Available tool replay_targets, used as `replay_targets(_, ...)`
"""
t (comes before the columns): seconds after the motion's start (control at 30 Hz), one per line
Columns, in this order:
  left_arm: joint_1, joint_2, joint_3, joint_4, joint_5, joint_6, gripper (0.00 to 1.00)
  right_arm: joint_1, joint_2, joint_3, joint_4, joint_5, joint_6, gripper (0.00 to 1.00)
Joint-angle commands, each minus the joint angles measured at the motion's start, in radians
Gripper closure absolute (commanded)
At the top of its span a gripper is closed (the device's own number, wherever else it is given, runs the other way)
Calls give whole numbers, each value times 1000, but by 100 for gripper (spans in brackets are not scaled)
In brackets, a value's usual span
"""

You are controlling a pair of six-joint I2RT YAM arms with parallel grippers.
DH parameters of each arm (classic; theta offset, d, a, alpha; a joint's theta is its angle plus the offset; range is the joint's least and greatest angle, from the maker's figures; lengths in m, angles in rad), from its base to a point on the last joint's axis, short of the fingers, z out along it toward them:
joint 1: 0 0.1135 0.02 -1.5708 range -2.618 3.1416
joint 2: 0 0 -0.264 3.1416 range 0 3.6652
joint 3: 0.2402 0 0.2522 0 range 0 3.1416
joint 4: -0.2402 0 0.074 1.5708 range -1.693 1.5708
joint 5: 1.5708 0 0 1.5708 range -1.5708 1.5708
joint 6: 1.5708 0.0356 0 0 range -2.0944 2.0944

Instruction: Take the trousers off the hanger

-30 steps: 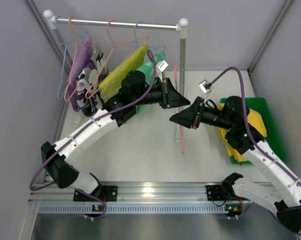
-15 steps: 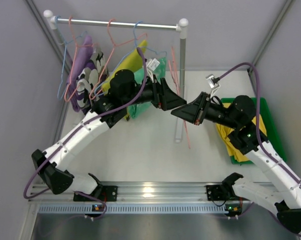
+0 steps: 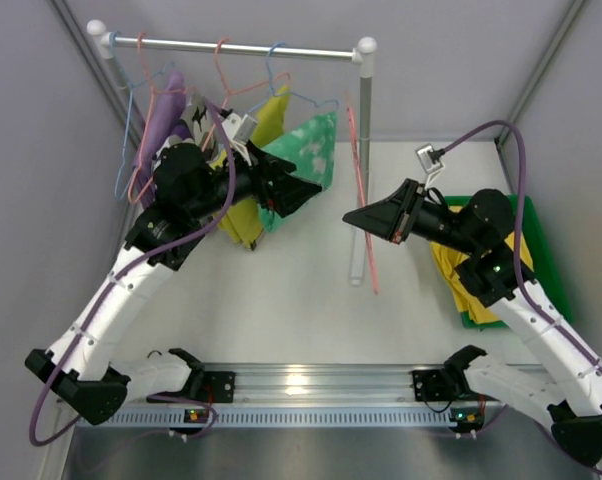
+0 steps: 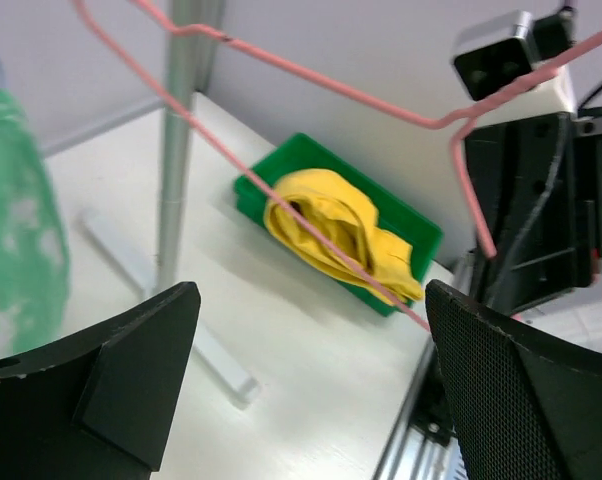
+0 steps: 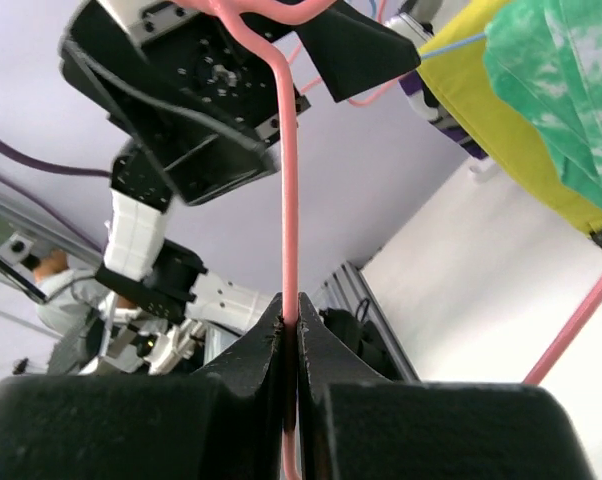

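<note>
Left arm (image 3: 113, 298) and right arm (image 3: 543, 322): white shells, black joints. Purple cable (image 3: 501, 127) loops along each. Fingers (image 4: 521, 400) black, mesh-textured.

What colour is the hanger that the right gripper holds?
Pink. The hanger shows best in the right wrist view, clamped in the right gripper.

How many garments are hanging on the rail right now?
4, left to right: lilac garment, camouflage garment, olive-yellow trousers, mint green trousers. The left arm may hide others.
</note>
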State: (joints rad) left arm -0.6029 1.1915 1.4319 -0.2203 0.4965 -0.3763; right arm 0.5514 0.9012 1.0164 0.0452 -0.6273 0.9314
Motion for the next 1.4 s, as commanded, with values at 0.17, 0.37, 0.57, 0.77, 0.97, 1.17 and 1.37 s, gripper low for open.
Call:
replay_targets(0.17,75,-82,18,-50,-105,146,1,-21,143,126,271,46,119,100)
replay_targets(0.37,129,-125,28,-62,-122,136,1,-48,269,238,266,81,122,100)
replay_targets(0.57,176,-161,41,-59,-87,91,1,-102,369,339,255,110,170,100)
replay_targets(0.77,190,-176,32,-54,-82,74,1,-149,481,410,275,117,222,100)
replay_targets(0.97,196,-175,33,-47,-81,68,1,-189,606,507,304,77,241,100)
replay_targets(1.17,203,-167,32,-40,-81,63,1,-223,718,612,335,31,236,100)
replay_targets(1.37,206,-156,28,-30,-82,62,1,-261,792,723,329,-21,204,100)
